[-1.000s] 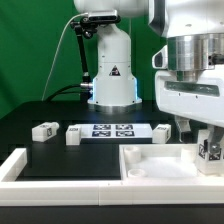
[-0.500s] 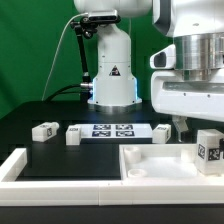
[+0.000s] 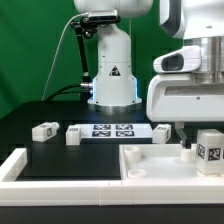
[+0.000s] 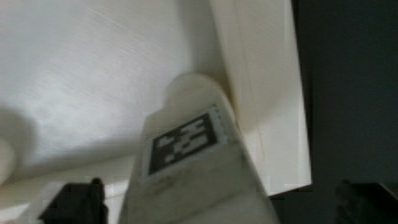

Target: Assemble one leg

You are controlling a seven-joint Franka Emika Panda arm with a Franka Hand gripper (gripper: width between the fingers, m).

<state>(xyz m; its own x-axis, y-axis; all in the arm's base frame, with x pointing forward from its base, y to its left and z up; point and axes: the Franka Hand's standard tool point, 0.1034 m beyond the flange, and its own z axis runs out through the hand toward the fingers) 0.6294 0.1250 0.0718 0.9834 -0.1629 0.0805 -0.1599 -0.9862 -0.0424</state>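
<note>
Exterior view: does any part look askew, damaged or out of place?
Nothing stands out. One leg stands upright at the exterior view's right, by the large white piece; three other legs sit near the marker board, undamaged.

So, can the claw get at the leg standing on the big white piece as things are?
Probably yes: the claw is open with the leg between its tips, nothing in the way.
</note>
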